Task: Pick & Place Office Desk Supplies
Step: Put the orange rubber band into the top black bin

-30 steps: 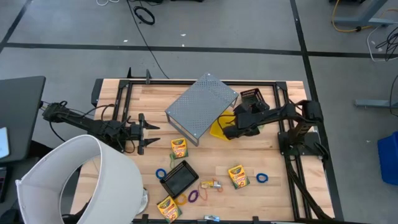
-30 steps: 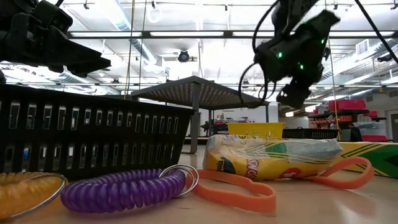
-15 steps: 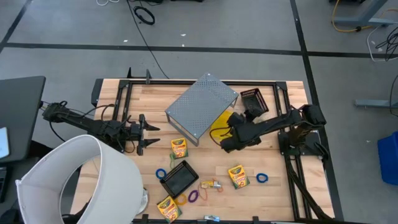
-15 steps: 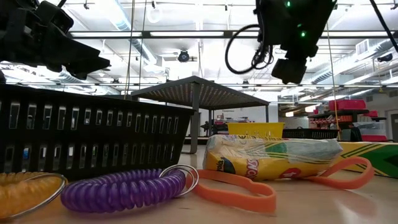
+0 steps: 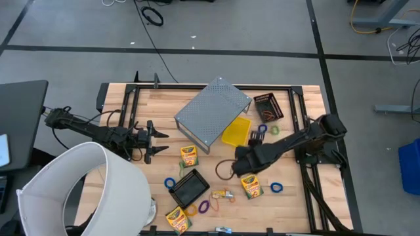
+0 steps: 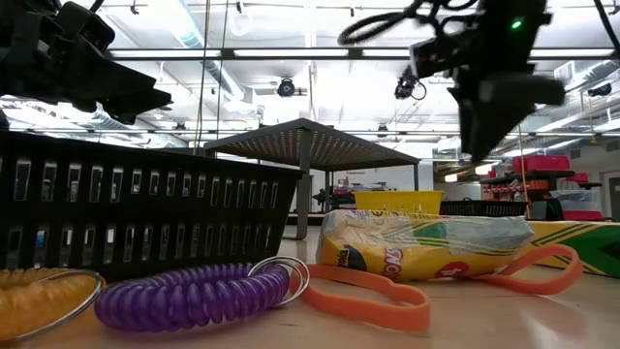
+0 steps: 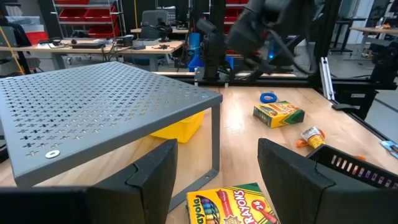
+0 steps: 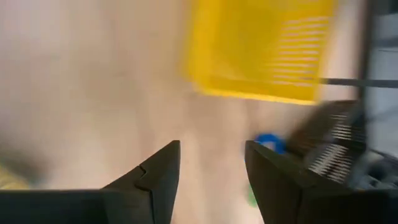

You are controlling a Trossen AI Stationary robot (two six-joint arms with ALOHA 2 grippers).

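Note:
Three yellow-and-green crayon boxes lie flat on the wooden table: one (image 5: 189, 156) in front of my left gripper, one (image 5: 250, 185) near the middle right, one (image 5: 176, 218) at the near edge. Blue loops (image 5: 276, 187) (image 5: 170, 183), a purple loop (image 5: 203, 206) and a multicoloured packet (image 5: 223, 194) lie around a black tray (image 5: 190, 188). My left gripper (image 5: 154, 137) waits open at the left, level. My right gripper (image 5: 239, 169) hangs open above the table, slanting down, just beyond the right crayon box, with nothing between its fingers (image 8: 155, 180).
A grey perforated riser (image 5: 212, 110) stands at the far middle, with a yellow bin (image 5: 236, 131) beside it and a small black basket (image 5: 268, 106) farther right. A big white cylinder (image 5: 85, 190) fills the near left corner. Black frame rails (image 5: 308, 157) run along the right side.
My right gripper has swung from over the yellow bin toward the table's near edge, rolling and tipping as it went, and now hangs by the right crayon box. Its fingers stay open. Nothing on the table has moved.

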